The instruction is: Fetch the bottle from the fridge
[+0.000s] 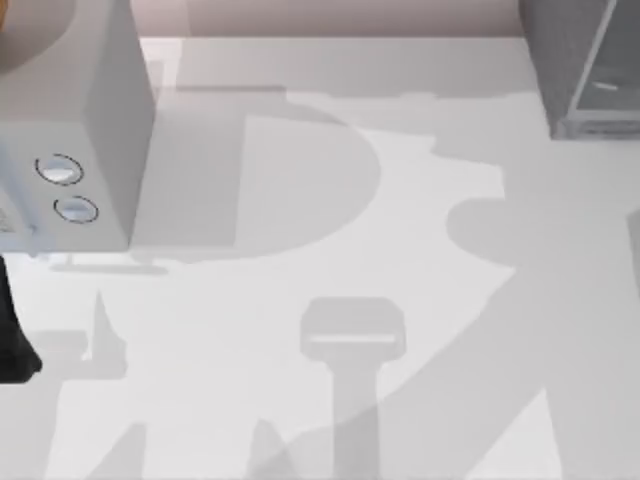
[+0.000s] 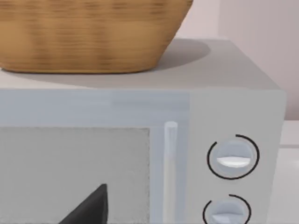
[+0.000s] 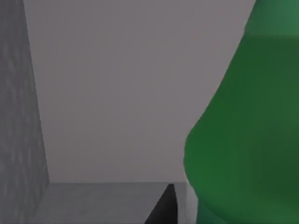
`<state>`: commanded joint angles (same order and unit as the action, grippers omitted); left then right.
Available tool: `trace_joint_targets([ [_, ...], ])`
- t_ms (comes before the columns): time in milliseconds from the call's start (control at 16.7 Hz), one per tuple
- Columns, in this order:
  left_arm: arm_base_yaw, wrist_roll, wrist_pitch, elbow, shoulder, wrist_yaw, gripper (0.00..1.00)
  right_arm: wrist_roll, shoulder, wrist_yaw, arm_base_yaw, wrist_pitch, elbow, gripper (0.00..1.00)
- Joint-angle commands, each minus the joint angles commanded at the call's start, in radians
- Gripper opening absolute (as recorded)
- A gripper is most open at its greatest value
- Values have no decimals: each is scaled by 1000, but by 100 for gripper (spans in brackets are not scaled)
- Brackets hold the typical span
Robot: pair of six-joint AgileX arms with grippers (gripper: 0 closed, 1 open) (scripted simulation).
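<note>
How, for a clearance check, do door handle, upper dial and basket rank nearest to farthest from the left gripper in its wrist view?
1. Door handle, on the microwave front by the left gripper.
2. Upper dial, past the handle.
3. Basket, on the microwave's top.
Right gripper: by the bottle in the fridge.

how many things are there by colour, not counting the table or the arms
Green: 1, the bottle
Dark grey: 1, the fridge
Light grey: 1, the box with two dials
Tan: 1, the wicker basket on top of that box
Total: 4
</note>
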<state>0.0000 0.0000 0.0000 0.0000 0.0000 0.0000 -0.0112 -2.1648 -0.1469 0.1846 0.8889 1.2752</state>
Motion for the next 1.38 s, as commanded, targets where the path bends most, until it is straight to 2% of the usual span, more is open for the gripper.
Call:
trace_joint_targets([
  [420, 0, 0, 0, 0, 0, 0, 100, -2, 32, -7, 2, 13, -40, 0],
  [960, 0, 0, 0, 0, 0, 0, 100, -4, 271, -46, 41, 161, -439, 0],
  [1380, 0, 0, 0, 0, 0, 0, 100, -5, 291, -48, 37, 167, -465, 0],
])
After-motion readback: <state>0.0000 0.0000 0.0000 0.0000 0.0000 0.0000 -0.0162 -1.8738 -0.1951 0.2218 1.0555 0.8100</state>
